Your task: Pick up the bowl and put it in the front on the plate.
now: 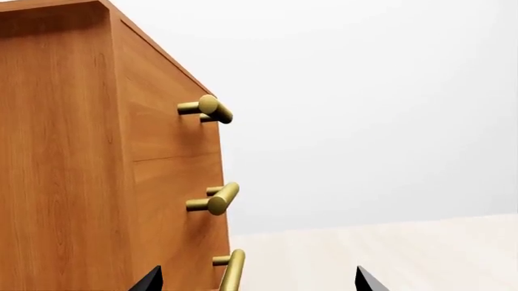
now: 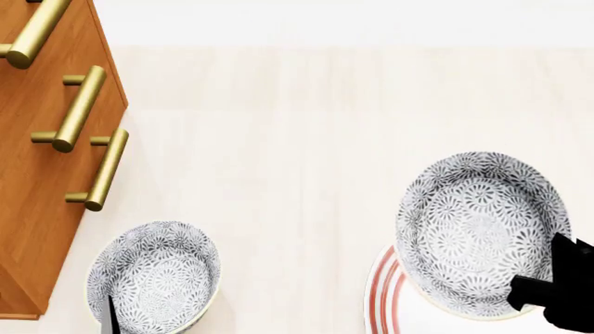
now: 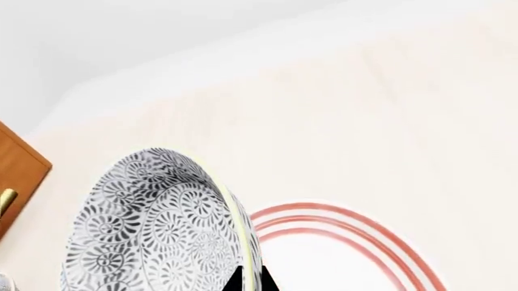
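i'm in the carry-and-place step. my right hand [image 2: 543, 296] is clamped on the near right rim of the bowl [image 2: 478, 229], one finger inside and one outside as the right wrist view shows it, and the bowl hangs tilted over the far part of the plate [image 2: 382, 296], which lies at the near right of the counter [image 2: 297, 139]. i judge the bowl is not yet seated: it looks raised and only partly over the plate. next i'd bring it nearer, toward the plate's middle, level it, lower until it rests, then let go. my left hand [image 1: 259, 280] shows only two fingertips, standing apart and holding nothing, by the cabinet [image 1: 73, 151] at the left. a second bowl [image 2: 153, 277] sits near left, well apart from the plate.
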{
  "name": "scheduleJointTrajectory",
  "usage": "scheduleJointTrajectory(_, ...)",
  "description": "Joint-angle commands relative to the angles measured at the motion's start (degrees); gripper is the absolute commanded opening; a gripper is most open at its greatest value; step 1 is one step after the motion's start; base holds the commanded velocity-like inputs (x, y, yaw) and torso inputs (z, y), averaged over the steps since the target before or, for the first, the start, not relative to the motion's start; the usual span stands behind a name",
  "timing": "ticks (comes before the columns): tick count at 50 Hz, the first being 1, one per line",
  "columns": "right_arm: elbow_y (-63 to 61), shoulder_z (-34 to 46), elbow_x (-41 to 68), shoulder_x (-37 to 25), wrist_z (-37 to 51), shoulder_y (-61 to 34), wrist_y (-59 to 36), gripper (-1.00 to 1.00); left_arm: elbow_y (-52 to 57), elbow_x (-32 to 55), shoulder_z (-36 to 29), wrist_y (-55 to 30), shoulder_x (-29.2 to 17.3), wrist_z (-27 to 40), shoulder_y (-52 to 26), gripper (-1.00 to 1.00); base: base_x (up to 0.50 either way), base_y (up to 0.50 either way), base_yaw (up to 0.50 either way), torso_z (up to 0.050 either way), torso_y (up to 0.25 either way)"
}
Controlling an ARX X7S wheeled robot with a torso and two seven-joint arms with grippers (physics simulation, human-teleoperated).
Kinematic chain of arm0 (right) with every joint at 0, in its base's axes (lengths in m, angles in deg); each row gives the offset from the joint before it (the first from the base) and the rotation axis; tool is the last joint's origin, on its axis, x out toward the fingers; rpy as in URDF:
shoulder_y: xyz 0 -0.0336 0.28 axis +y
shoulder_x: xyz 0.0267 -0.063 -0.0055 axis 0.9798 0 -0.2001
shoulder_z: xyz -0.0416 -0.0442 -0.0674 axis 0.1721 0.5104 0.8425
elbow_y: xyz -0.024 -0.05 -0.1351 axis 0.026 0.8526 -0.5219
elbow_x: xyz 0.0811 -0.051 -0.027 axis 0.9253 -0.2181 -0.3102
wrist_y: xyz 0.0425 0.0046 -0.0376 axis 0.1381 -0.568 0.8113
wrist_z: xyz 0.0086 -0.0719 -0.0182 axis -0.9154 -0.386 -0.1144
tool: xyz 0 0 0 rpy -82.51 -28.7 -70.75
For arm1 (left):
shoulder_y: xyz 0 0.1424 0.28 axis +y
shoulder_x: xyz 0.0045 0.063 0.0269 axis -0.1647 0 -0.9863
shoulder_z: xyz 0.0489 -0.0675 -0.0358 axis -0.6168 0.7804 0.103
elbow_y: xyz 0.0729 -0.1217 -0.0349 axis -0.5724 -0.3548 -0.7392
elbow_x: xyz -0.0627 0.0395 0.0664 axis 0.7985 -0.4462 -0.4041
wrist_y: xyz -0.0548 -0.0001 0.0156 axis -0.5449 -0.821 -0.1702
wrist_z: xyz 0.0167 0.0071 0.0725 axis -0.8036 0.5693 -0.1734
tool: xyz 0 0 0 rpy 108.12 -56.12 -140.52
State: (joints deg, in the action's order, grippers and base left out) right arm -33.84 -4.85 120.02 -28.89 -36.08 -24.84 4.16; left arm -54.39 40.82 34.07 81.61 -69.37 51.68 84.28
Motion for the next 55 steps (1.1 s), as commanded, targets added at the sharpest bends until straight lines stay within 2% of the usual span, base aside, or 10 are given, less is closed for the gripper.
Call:
scheduleJointTrajectory(1,1.3,-0.7,-2.1,0.9,-2.3,2.5,0.5,-1.00,0.1,0.1,-0.2,-0.2,-0.2,0.1,0.0,1.00,0.00,0.00,0.00,0.000,0.000)
scheduleJointTrajectory(15,2.9,-0.3,-4.1,1.9,-3.0,3.9,1.0,-1.00,-0.2,0.1,-0.5,0.0,-0.3,0.3,-0.1,1.00,0.00,0.00,0.00,0.000,0.001)
scheduleJointTrajectory(35,6.7,0.4,1.4,6.0,-2.1,5.1,1.1,-1.00,0.0,0.2,-1.1,-0.3,-0.7,0.2,-0.3,1.00,0.00,0.00,0.00,0.000,0.000)
scheduleJointTrajectory(55,8.9,1.0,-0.4,6.4,-1.9,5.4,1.6,-1.00,-0.3,0.9,-1.1,-0.4,-0.8,0.6,-0.5,1.00,0.00,0.00,0.00,0.000,0.001)
